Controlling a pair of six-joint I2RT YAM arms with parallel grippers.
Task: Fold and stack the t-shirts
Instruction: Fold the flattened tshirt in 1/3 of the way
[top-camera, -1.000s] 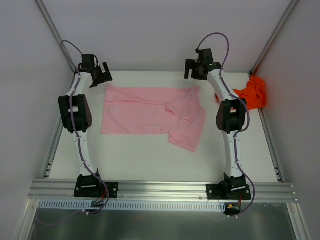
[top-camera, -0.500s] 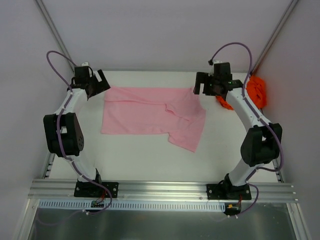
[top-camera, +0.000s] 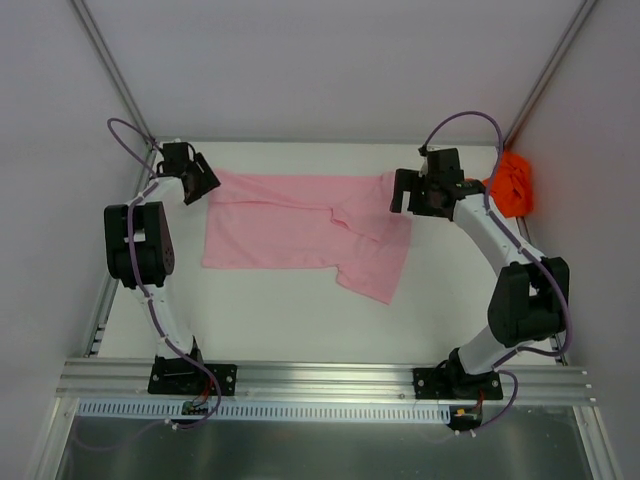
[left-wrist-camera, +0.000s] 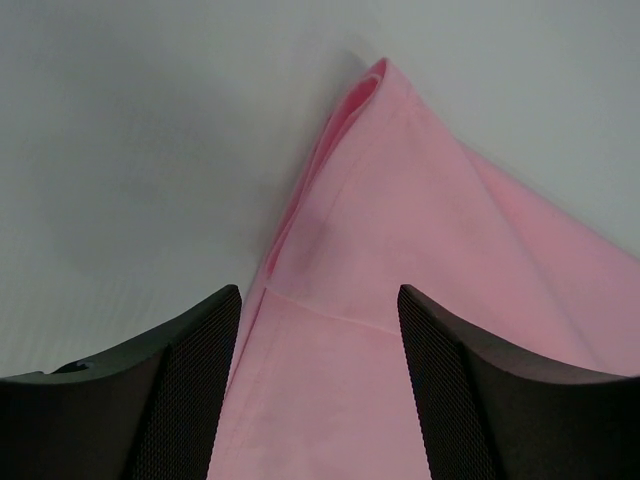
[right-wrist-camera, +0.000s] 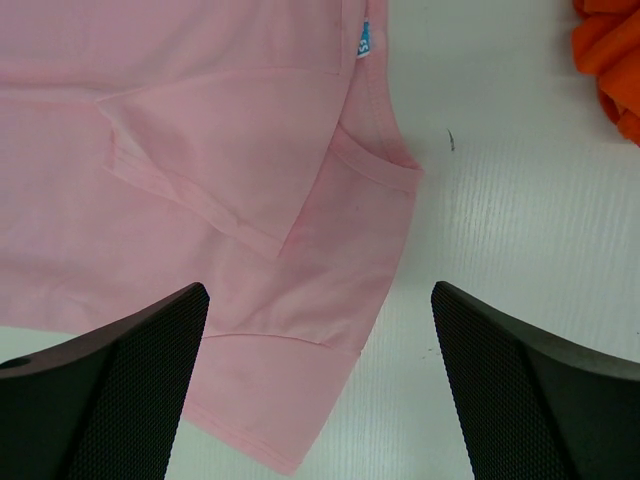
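I've got the pink shirt (top-camera: 300, 225) lying flat on the desk (top-camera: 300, 320), partly folded, with a flap sticking out at its near right corner. My left end effector (top-camera: 203, 184) sits at the shirt's far left corner, fingers closing with that corner of cloth showing between them. The right end effector (top-camera: 402, 190) hangs over the shirt's far right edge near the blue label (right-wrist-camera: 363, 40), spread wide, gripping nothing. The orange shirt (top-camera: 511, 184) is bunched up well right of the pink one.
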